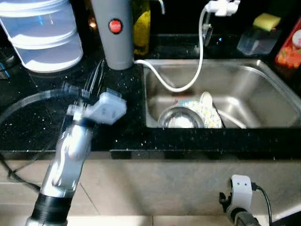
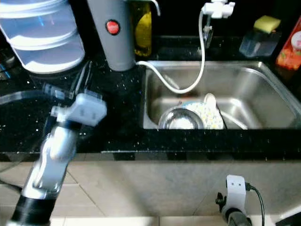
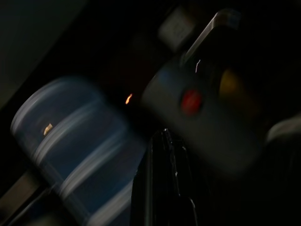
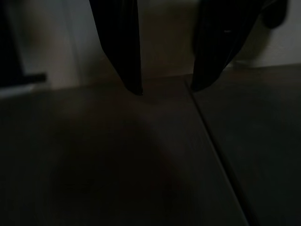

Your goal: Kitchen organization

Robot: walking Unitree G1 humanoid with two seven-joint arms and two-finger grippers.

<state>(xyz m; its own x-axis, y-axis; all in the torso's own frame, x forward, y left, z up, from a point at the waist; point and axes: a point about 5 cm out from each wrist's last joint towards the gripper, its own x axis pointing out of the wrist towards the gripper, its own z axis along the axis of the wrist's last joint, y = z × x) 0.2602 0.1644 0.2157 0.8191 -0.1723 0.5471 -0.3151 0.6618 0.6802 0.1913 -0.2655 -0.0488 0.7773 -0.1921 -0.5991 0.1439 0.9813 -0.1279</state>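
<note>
Over the black speckled stone tabletop (image 1: pixel 122 136) I have the left gripper (image 1: pixel 92 81) raised, its thin black fingers reaching toward the tall grey cylindrical appliance with a round red label (image 1: pixel 114 33); blur keeps me from telling whether those fingers are parted or closed. Just left of that appliance stands a stack of translucent white plastic containers (image 1: pixel 42 35), and the left wrist view, dark and smeared, looks at both.

To the right lies the stainless steel sink (image 1: pixel 263 89), with a white hose (image 1: pixel 200 52) looping down into it. Inside sit a round steel bowl (image 1: pixel 181 120), a white patterned dish (image 1: pixel 207 115) and a pale spoon-like piece I cannot identify. Behind the sink I see a clear holder with a yellow sponge (image 1: pixel 261 33) and a red packet (image 1: pixel 289 47).

My right gripper (image 4: pixel 164 87) hangs idle below the counter edge, fingers spread apart and empty over the tiled floor (image 4: pixel 141 165).

I judge the organizing barely begun: dishes remain in the sink and nothing is held.
</note>
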